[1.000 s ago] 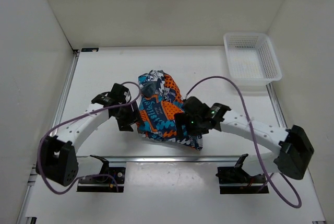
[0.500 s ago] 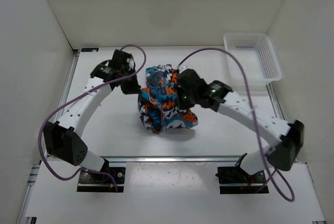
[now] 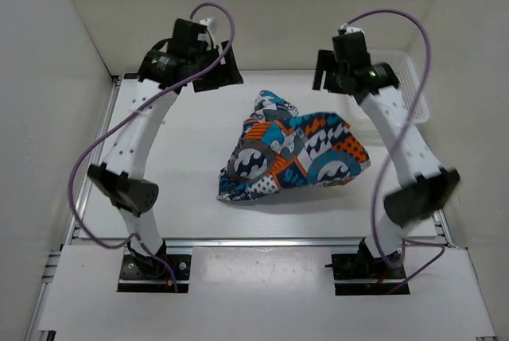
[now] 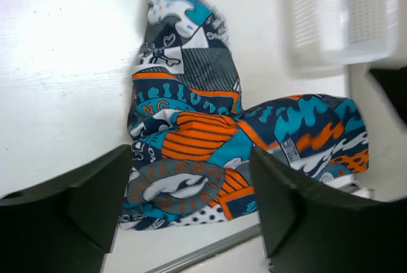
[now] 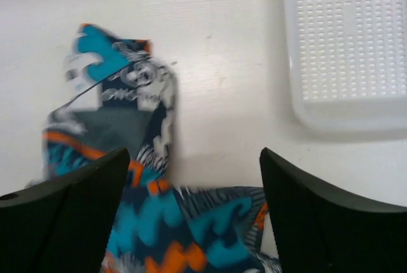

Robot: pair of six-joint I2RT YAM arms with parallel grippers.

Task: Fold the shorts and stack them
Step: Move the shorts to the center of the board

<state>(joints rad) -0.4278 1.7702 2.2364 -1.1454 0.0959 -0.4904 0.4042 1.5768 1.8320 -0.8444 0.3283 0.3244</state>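
At the near edge of the worktop (image 3: 159,170), my two arms rose from their mounts. The left arm (image 3: 131,138) bowed out to the left and the right arm (image 3: 402,138) to the right, each trailing a purple cable (image 3: 79,174). Beyond the mounts, in the middle of the worktop, the shorts (image 3: 290,154) sat in a rumpled, unfolded heap of orange, teal, navy and white patches. A broad lobe spread toward the right, a lower corner pointed toward the near left, and a narrower tongue ran up toward the far side. From my left wrist I looked down on the shorts (image 4: 184,133), with lettering and crossed bones legible on the cloth. From my right wrist the shorts (image 5: 108,120) came out blurred. Farther on, above the far part of the worktop, my left jaws hung to the far left of the heap and my right jaws to its far right, both well apart from the fabric. The left jaws were spread wide, their dark fingers (image 4: 70,203) framing the heap below without touching it. The right jaws were spread just as wide, the fingers (image 5: 63,216) likewise off the cloth. At the far right corner stood the white perforated basket (image 3: 417,102), partly hidden behind my right arm in the overhead view. It was plain in both wrist views (image 4: 343,12) (image 5: 350,37) and lay apart from the shorts.
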